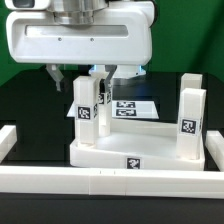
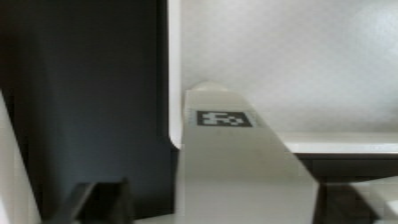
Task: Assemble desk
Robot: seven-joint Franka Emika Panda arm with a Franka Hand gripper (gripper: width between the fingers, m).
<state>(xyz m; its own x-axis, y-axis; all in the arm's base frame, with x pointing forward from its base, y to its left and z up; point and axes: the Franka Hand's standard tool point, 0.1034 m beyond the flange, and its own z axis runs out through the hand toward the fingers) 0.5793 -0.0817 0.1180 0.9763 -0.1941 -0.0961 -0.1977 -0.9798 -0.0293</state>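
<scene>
Black matte table (image 1: 30,110) carries everything. Long white plastic border rail (image 1: 110,182) runs along the near edge, with short returns rising at both ends. Landmark: large white plastic rectangular tabletop (image 1: 140,152) with raised rim, lying flat just behind the rail, a square black-white tag on its front wall. On the tabletop's corner at the exterior view's left, a white tagged block leg (image 1: 85,112) stands upright; a second upright leg (image 1: 104,100) sits just behind it and partly hidden by it. On the tabletop's corner at the exterior view's right, a third white block leg (image 1: 191,118) stands upright, tag facing the camera. Behind the tabletop, a thin flat white marker board (image 1: 135,106) lies on the table, partly blocked by the legs. White glossy arm housing fills the space above the tabletop; the gripper (image 1: 74,80) hangs over the left-corner leg, dark fingers either side of its top. Jaws part open; cannot tell whether they touch or clamp the leg. Wrist view: tagged leg top (image 2: 222,118) between two dark fingertips (image 2: 103,200), smooth white surfaces, blurry.
</scene>
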